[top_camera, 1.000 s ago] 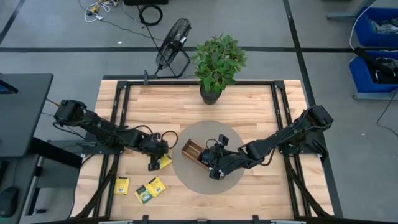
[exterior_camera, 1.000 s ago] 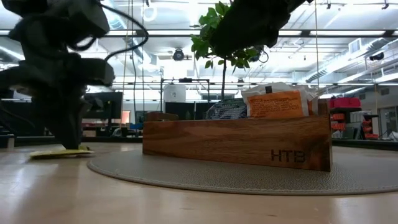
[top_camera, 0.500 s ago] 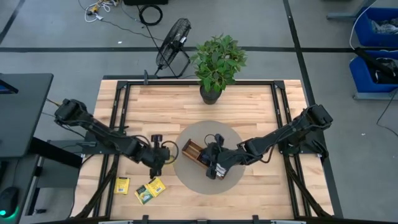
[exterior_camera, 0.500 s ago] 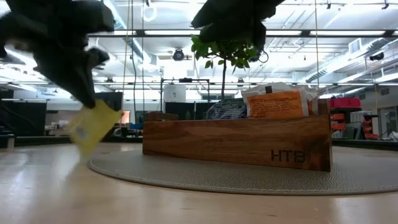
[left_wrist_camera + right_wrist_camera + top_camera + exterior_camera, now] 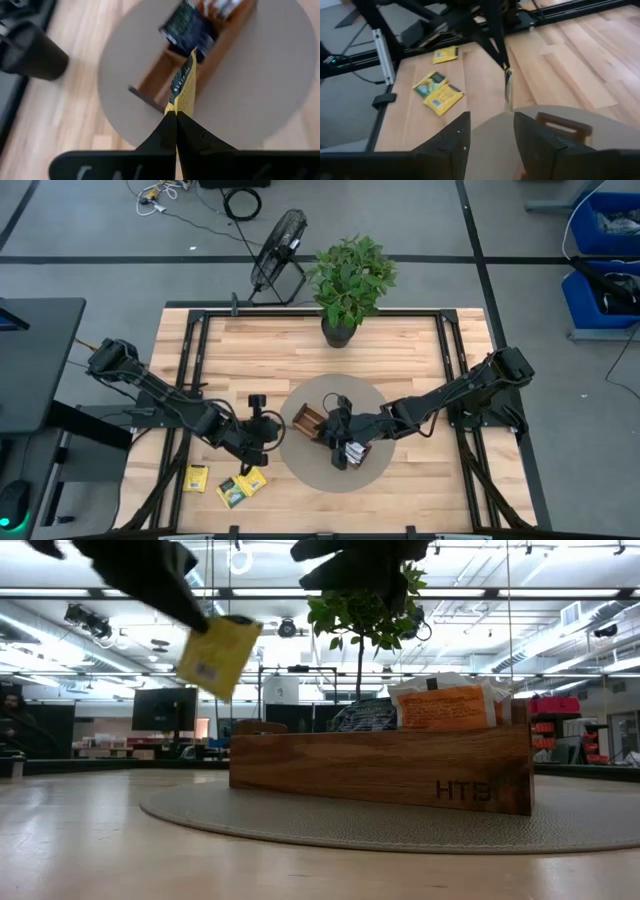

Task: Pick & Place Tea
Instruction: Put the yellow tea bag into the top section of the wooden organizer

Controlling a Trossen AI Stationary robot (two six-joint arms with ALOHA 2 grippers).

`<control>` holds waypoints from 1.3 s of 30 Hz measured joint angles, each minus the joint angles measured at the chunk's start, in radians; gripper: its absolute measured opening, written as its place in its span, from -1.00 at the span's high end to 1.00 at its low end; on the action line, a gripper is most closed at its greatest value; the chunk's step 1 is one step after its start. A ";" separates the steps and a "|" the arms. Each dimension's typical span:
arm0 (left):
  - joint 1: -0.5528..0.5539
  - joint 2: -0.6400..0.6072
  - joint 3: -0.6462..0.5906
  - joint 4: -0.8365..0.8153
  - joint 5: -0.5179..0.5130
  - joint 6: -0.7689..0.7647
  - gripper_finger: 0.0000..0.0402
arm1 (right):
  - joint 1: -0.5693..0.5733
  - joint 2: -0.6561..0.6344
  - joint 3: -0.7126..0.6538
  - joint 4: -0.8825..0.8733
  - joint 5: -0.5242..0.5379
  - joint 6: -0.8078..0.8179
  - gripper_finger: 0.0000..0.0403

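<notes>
Pinching a yellow tea sachet [image 5: 218,656] by one edge, the left gripper [image 5: 176,114] has its fingers closed tight on the packet and holds it in the air, clear of the table [image 5: 400,345]. In the low view the sachet hangs tilted, with a small printed patch on its face too small to read. The left wrist view shows it edge-on, over the rim of the round grey mat [image 5: 372,468], just short of the near end of the wooden tray [image 5: 380,768].

The tray sits on the mat and bears the letters "HTB" burned into its side near one end. Sachets already stand in it: an orange-and-white one [image 5: 443,705] with lines of small print that cannot be made out, and a dark navy one [image 5: 189,27] in a compartment beside the empty end slot.

The right gripper [image 5: 490,135] hovers above the tray with its fingers apart and nothing between them.

Three more sachets lie flat on the wood near the table's front left edge: one yellow [image 5: 196,478] alone, and a yellow [image 5: 250,479] and green-and-yellow one [image 5: 231,493] touching each other.

A potted plant [image 5: 350,280] stands at the far edge of the table.
</notes>
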 joint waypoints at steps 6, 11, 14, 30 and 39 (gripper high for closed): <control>0.032 0.000 0.000 0.102 -0.020 0.088 1.00 | -0.025 0.000 0.000 0.003 0.001 -0.008 0.21; 0.051 0.000 0.000 0.161 -0.024 0.141 0.99 | -0.031 0.000 0.000 0.002 -0.019 -0.097 0.21; 0.064 0.000 0.000 0.172 -0.023 0.164 0.99 | -0.029 0.000 0.000 0.002 -0.018 -0.119 0.21; 0.073 0.000 0.000 0.208 0.006 0.204 0.99 | -0.055 0.000 0.000 0.016 0.049 -0.167 0.21; 0.069 0.000 0.000 0.190 0.011 0.183 0.99 | -0.051 0.000 0.000 0.030 0.016 -0.172 0.21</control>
